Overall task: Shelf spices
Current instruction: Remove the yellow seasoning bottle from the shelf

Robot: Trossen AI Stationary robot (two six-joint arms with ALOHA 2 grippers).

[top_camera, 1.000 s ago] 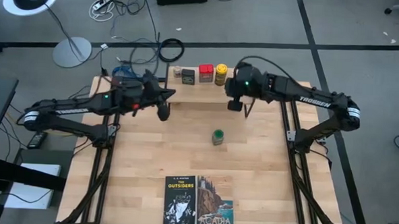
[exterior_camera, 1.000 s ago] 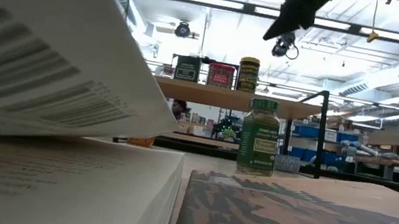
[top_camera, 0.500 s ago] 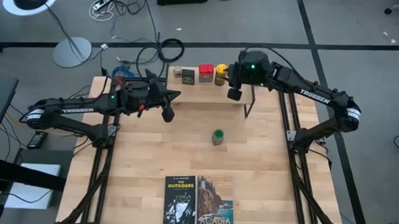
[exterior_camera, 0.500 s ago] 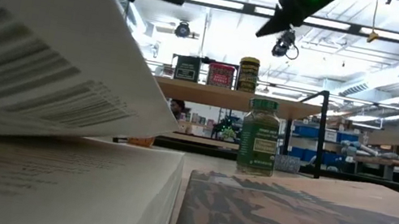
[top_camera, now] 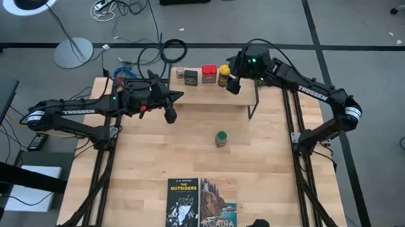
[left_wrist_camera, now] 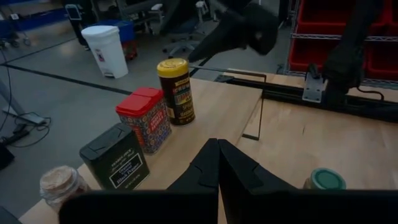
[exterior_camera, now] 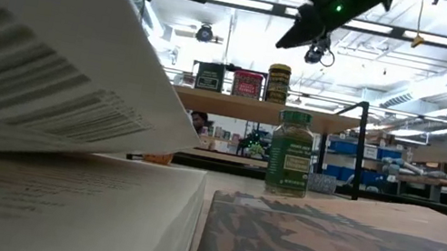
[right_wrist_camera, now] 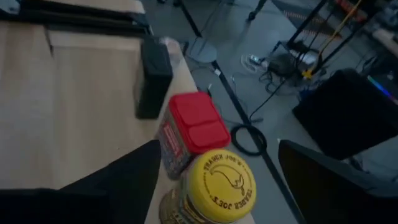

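On the shelf (top_camera: 210, 95) along the far edge of the tabletop (top_camera: 145, 166), four spices stand in a row: a small pale-topped jar (top_camera: 180, 73) at the left end, then the dark grey tin (top_camera: 191, 76), the red square tin (top_camera: 209, 73) and the yellow-lidded jar (top_camera: 224, 74). The green-lidded jar (top_camera: 220, 137) stands upright by itself near the middle of the tabletop, well apart from the shelf. The right gripper (top_camera: 234, 83) hangs over the shelf's right part, just beside the yellow-lidded jar, its fingers spread wide with the jar's lid showing between them and nothing pinched. The left gripper (top_camera: 168, 115) hovers above the tabletop in front of the shelf's left end, fingers pressed together and empty. Two paperback books (top_camera: 202, 204) lie side by side at the near edge.
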